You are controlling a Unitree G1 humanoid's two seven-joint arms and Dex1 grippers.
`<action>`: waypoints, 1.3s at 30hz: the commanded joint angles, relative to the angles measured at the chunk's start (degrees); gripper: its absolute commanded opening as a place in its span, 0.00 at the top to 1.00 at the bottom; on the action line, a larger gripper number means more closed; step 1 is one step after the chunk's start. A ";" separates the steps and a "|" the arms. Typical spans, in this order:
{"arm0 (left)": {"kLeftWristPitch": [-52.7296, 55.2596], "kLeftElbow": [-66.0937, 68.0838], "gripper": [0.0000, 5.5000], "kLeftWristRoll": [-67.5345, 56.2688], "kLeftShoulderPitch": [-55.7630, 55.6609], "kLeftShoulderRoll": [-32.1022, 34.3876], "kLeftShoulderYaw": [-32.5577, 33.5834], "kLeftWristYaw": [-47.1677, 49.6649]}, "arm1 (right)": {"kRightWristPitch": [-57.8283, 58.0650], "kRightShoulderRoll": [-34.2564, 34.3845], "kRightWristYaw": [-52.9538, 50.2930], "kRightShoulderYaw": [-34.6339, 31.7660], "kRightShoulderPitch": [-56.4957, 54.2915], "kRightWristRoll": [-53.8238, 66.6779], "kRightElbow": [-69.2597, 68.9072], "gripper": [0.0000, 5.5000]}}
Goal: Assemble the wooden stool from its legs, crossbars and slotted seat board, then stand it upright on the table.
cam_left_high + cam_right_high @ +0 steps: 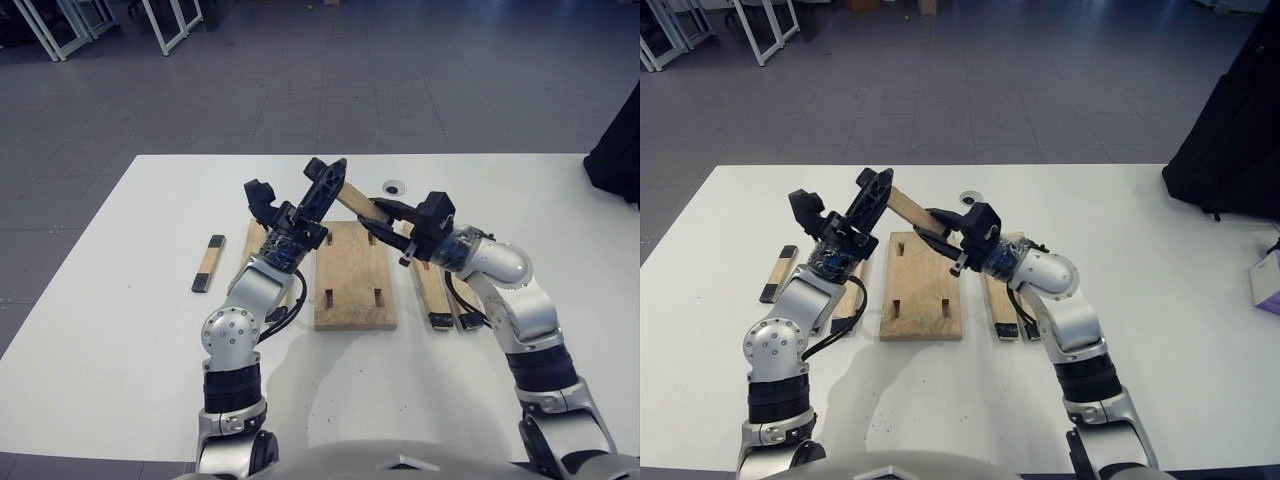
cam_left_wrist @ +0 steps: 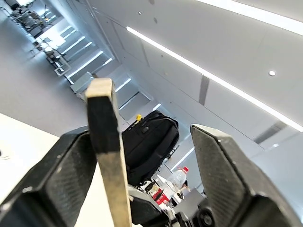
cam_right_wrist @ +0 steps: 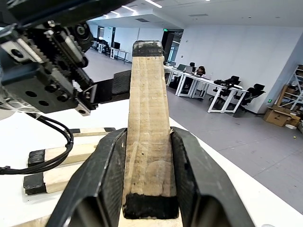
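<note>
Bench point(image 1: 120, 330): white top, grey tiled hall behind.

R end effector point(image 1: 382, 218): clamped on leg point(image 3: 149, 109), fingers point(image 3: 106, 175) flat on both narrow edges, close to one black-capped end. Leg is in the air, tilted, above far edge of seat board point(image 1: 355, 275); not touching it.

L end effector point(image 1: 290, 195): spread wide at the leg's other end. One finger point(image 2: 57, 184) touches the leg's side, the other is well apart, so no grip on that side.

Seat board: flat at bench ctr, slots point(image 1: 328, 296) facing up.

Loose parts: short crossbar point(image 1: 208, 262) well to L of board; more sticks point(image 1: 432, 285) just R of board; others partly hidden under L arm.

Handling, judged:
- Leg is solid wood, stiff, prob. light enough for one end effector; won't bend or crush.
- Bare grain should give fair friction. Capped ends look smoother, so keep pads off them.
- Grip near one end means a long overhang, w/ risk of pivot btwn pads when pressed into a slot.
- Best hold: broad faces, nearer mid-length, insertion end clear.
- Tight slot fit could jam if leg enters tilted.
</note>
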 commanded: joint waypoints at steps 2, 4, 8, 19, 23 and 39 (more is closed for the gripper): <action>-0.04 1.29 0.51 -0.06 -1.24 -0.55 0.65 1.95 | -1.53 -1.50 0.53 0.90 0.52 -2.55 0.98 0.77; -0.25 1.27 0.55 0.22 -1.36 -0.56 0.63 1.83 | -1.73 -1.69 0.66 0.95 0.70 -2.64 1.14 0.77; -0.57 1.82 0.66 0.94 -1.38 -0.83 0.62 2.21 | -2.04 -1.94 1.02 0.99 0.56 -2.67 1.31 0.77; -0.71 2.05 0.91 1.47 -1.59 -1.19 0.74 1.94 | -2.50 -1.95 0.68 1.59 0.55 -3.56 1.74 0.77; -0.72 2.03 0.92 2.89 -1.80 -0.86 0.36 1.73 | -2.59 -1.73 0.35 1.57 0.52 -3.98 1.91 0.77; -14.28 3.57 0.92 25.42 -2.26 3.98 4.07 9.73 | 3.63 0.43 -6.72 -3.45 0.99 -2.50 1.43 0.44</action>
